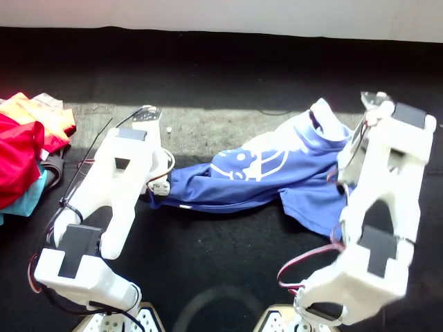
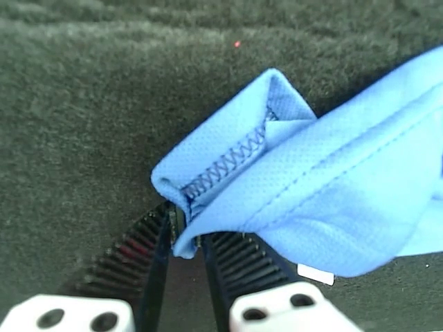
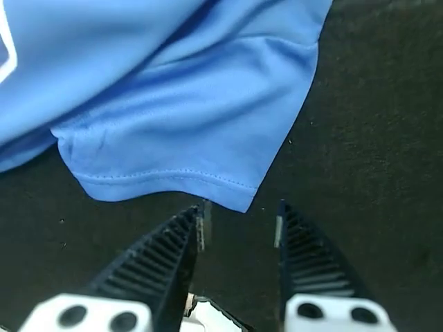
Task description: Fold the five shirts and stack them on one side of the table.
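A blue shirt [image 1: 277, 169] with a white print lies crumpled across the middle of the black table. My left gripper [image 2: 185, 238] is shut on a hemmed corner of the blue shirt [image 2: 277, 187] at its left end, which in the high view is near the left gripper [image 1: 160, 185]. My right gripper [image 3: 239, 221] stands open just above the table, with a corner of the blue shirt's hem [image 3: 201, 138] right in front of its fingertips, not between them. In the high view the right arm [image 1: 377, 207] covers the shirt's right side.
A pile of other shirts, red [image 1: 17, 162], orange [image 1: 41, 114] and teal [image 1: 28, 200], sits at the table's left edge. The black cloth [image 1: 221, 270] in front of the blue shirt is bare. A pale wall runs along the far edge.
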Motion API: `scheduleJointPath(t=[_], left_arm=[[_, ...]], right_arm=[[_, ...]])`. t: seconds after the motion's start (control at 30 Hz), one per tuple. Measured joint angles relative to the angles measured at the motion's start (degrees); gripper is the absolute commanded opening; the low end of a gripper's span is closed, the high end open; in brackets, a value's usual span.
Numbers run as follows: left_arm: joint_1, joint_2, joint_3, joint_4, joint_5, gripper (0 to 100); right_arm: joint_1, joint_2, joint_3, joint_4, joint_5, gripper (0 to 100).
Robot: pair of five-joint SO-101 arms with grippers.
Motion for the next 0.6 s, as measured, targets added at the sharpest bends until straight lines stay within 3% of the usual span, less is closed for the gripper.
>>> scheduleJointPath(t=[0.1, 0.27, 0.43, 0.6], left_arm=[[-0.1, 0.0, 0.0, 0.2, -1.4, 4], [-0.1, 0.0, 1.0, 3.1, -6.2, 18], [-0.1, 0.1, 2.5, 4.4, -12.2, 20], [-1.0, 0.1, 2.5, 4.5, -13.6, 20]], right_arm=[[0.3, -7.5, 13.4, -6.8, 1.8, 15.9], [0.3, -16.0, 30.3, -14.9, 3.0, 15.9], [0.3, -18.0, 36.0, -18.5, 3.0, 15.9], [0.3, -18.0, 36.2, -19.0, 3.0, 15.9]])
